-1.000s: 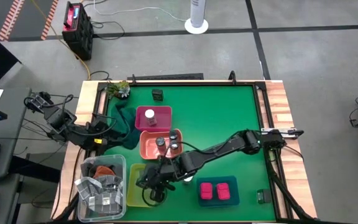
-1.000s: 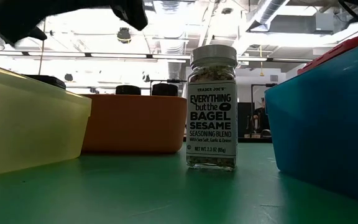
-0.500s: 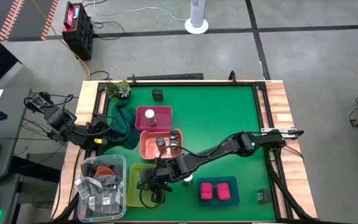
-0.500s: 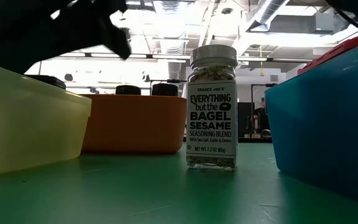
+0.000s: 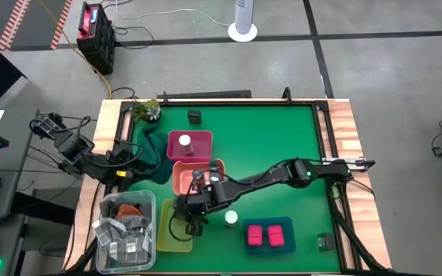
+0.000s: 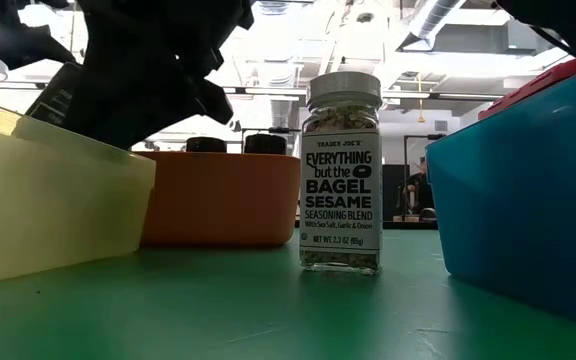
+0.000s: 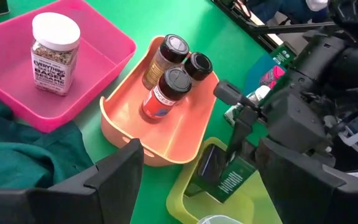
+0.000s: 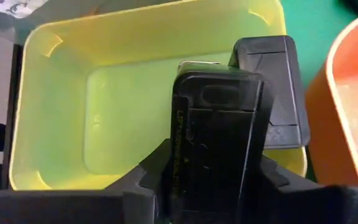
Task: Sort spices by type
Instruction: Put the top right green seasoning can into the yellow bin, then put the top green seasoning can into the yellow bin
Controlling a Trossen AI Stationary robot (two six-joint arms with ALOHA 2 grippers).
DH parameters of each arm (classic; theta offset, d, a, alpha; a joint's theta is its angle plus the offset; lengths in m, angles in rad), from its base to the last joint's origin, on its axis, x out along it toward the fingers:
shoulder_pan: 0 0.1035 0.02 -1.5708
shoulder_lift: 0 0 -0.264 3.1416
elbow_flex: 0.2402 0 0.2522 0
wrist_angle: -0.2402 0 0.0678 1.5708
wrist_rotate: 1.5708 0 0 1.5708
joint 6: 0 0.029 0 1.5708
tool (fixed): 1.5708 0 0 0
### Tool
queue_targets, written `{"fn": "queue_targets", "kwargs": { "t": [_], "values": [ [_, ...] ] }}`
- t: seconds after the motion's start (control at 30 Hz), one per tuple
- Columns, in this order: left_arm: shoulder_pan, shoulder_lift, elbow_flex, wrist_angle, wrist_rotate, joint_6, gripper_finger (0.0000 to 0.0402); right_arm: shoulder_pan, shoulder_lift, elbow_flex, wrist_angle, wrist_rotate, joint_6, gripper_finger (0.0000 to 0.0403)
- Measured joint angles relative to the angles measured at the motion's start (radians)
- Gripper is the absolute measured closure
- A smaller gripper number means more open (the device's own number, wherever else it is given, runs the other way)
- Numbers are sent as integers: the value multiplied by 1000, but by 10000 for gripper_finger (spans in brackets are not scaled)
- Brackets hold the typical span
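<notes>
My right gripper point(image 5: 190, 218) point(image 8: 210, 168) reaches over the yellow tray point(image 8: 61, 93) and is shut on a dark blackish box point(image 8: 219, 118). A second dark box point(image 8: 272, 81) leans on the tray's wall beside it. A white-capped jar point(image 5: 230, 218) point(image 6: 340, 170) stands on the mat next to the yellow tray. Two more dark boxes point(image 5: 194, 116) point(image 5: 324, 241) lie on the mat. My left gripper point(image 7: 201, 155) waits open at the table's left edge. Another white-capped jar point(image 7: 55, 43) stands in the pink tray point(image 7: 104, 62). Three dark-lidded jars point(image 7: 173, 81) sit in the orange tray point(image 7: 166, 137). My right gripper pinches the dark box between its two fingers point(image 8: 154, 168), one on each long side point(image 8: 185, 143). The fingers slant down from the table's right and lie along the box. Its lower end point(image 7: 229, 180) is inside the yellow tray; whether it touches the floor I cannot tell.
Two bright pink boxes point(image 5: 265, 235) lie in the blue tray point(image 5: 286, 226) near the front edge. A clear bin of grey checked cloth stands left of the yellow tray. A green cloth point(image 5: 150, 149) and a small plant point(image 5: 148, 110) lie at the far left.
My right gripper has come down over the yellow tray and drawn a little toward the far edge, still shut on the dark box. The yellow tray has shifted slightly.
</notes>
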Motion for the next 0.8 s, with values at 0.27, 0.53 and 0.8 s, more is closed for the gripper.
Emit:
{"fn": "queue_targets", "kwargs": {
  "t": [0.27, 0.53, 0.8],
  "values": [
    [0, 0, 0, 0, 0, -2, 107, 8, 0, 0, 2, -87, -58, 245],
    [0, 0, 0, 0, -1, 9, 107, 21, 0, 0, -7, -92, -84, 243],
    [0, 0, 0, 0, -1, 8, 107, 4, 0, 0, -7, -104, -67, 160]
  ]
}}
